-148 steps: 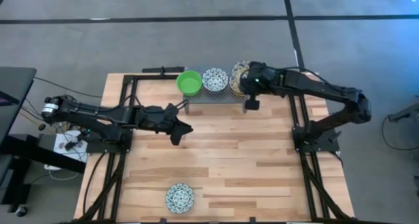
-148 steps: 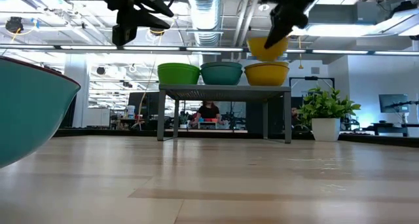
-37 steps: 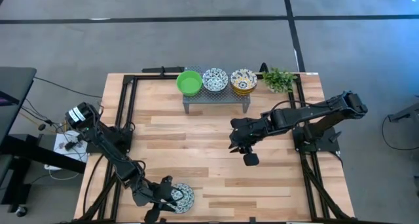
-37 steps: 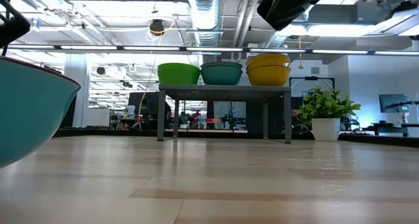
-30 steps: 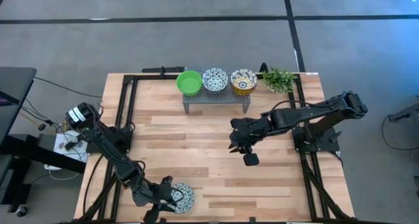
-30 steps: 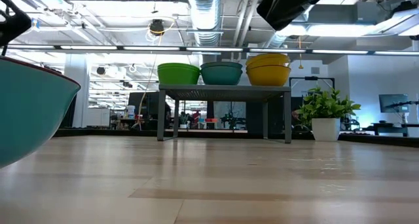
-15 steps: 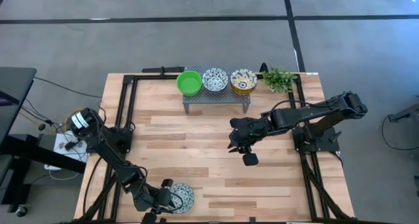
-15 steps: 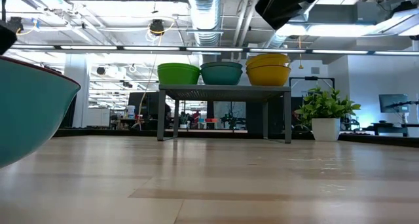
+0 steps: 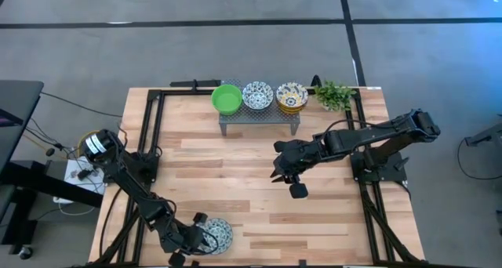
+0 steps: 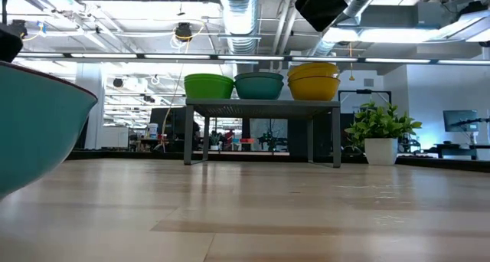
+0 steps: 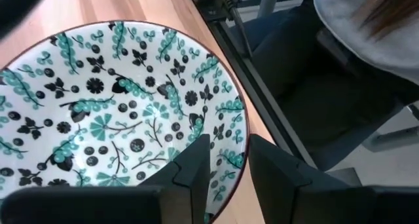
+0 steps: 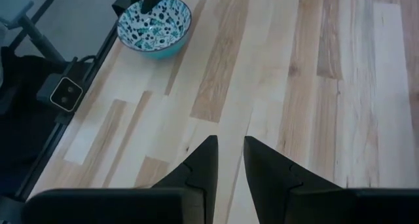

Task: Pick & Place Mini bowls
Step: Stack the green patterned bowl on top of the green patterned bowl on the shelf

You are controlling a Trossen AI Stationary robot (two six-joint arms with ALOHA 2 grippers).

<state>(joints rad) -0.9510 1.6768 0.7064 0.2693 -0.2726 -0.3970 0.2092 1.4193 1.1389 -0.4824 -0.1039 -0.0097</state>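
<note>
Bowl [image 11: 111, 112] white, teal-black floral print; rack bowls [image 9: 259, 96] green, blue-patterned, yellow-patterned

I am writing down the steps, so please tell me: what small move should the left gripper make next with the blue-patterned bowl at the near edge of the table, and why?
Probably lift it straight up a little. The left gripper has its fingers astride the rim of the blue-patterned bowl, one inside and one outside, so the grip looks made. The grey rack with the other bowls stands at the far edge, and the right gripper waits mid-table.

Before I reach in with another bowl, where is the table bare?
Bare: the wood strip between the rack and the right gripper, and the table's near right corner. Crowded: the rack top, and the near edge where the left gripper meets the blue-patterned bowl.
</note>
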